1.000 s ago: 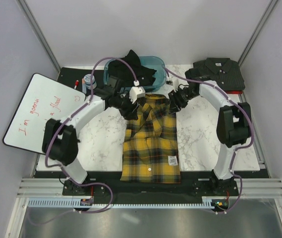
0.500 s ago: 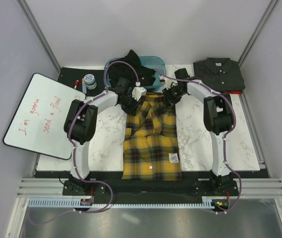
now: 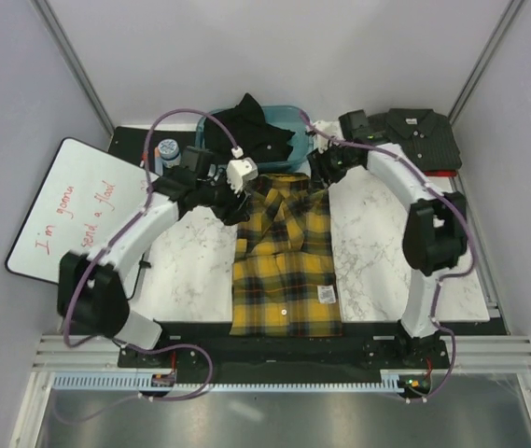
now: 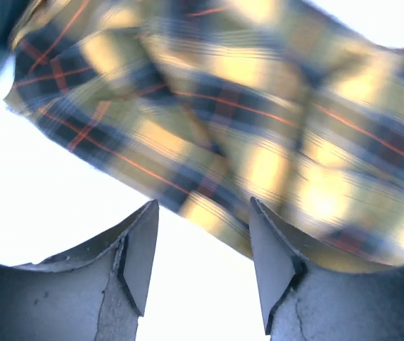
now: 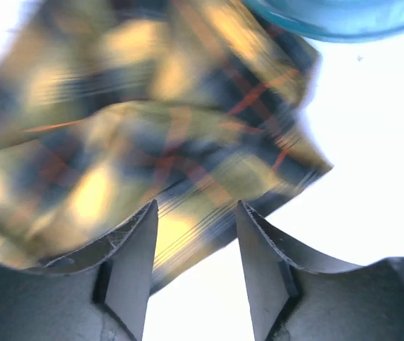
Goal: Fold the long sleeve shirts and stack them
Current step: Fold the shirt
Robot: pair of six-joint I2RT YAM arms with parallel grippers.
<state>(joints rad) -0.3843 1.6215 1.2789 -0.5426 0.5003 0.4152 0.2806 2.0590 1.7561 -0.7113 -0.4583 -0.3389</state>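
Marble surface (image 3: 377, 252) fills the overhead view. The plaid shirt (image 3: 284, 261) lies flat down its middle, its near hem at the near edge. A second ago both arms were hovering over the collar. Now the left end effector (image 3: 231, 201) and right end effector (image 3: 319, 170) sit just outside the far corners, so the narrowing fold looks finished and a crosswise fold likely remains. The charcoal shirt (image 3: 414, 135) lies folded far right. The black shirt (image 3: 246, 126) waits in the teal tub (image 3: 298, 117), crowding the collar, while bare marble opens left and right.

Left wrist view: fingers apart, nothing between them, blurred plaid (image 4: 258, 128) just beyond.

Right wrist view: likewise spread and empty, with the shirt corner (image 5: 116, 128) ahead and the tub rim (image 5: 329, 18) beyond.
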